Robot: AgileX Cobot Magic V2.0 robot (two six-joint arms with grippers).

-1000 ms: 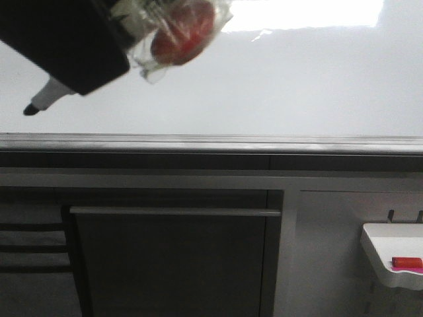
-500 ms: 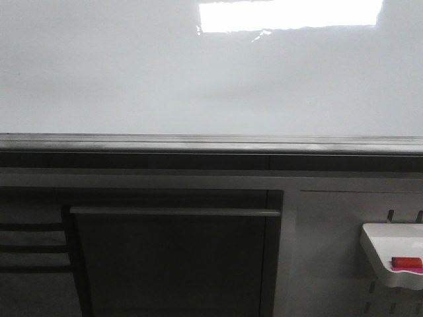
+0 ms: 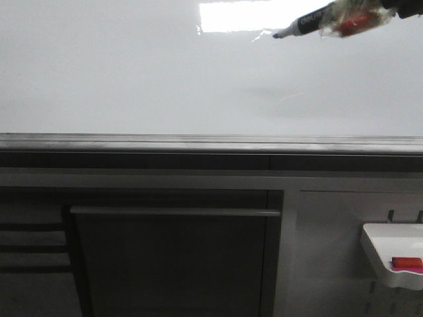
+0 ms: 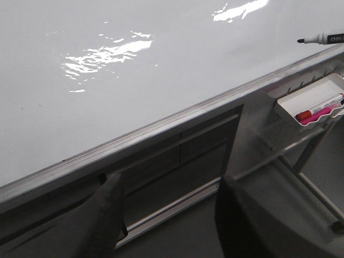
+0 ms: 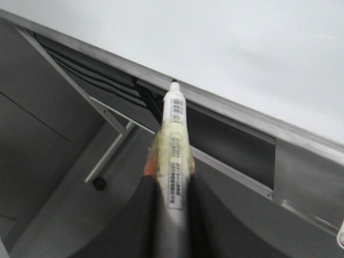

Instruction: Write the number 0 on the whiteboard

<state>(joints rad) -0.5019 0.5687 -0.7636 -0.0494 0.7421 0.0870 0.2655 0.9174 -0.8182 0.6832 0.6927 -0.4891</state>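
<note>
While the whiteboard (image 3: 132, 79) fills the upper part of the front view as a glossy white sheet with a grey metal edge strip (image 3: 198, 142) along its near side, a marker (image 3: 310, 22) enters from the far right corner, its dark tip pointing left beside the bright reflection of a ceiling light (image 3: 231, 14); the tip appears to hang just above the surface, though contact cannot be judged; no drawn stroke of the number 0 can be made out on the board in any view. The right gripper (image 5: 169, 193) has its two dark fingers (image 5: 142, 215) pressed against either side of the marker's barrel, which is wrapped in yellowish tape with a touch of orange; the white barrel with a barcode label juts forward toward the board's edge strip. The left gripper (image 4: 166, 209) has its fingers (image 4: 105, 215) spread apart with nothing between them, sitting on the near side of the board's edge, over the dark cabinet front (image 4: 183, 161) below; the same marker's tip shows at the far right of that view. Low on the right, a small white tray (image 3: 390, 254) hangs on the cabinet front and holds a red-capped pen (image 4: 320, 109).
</note>
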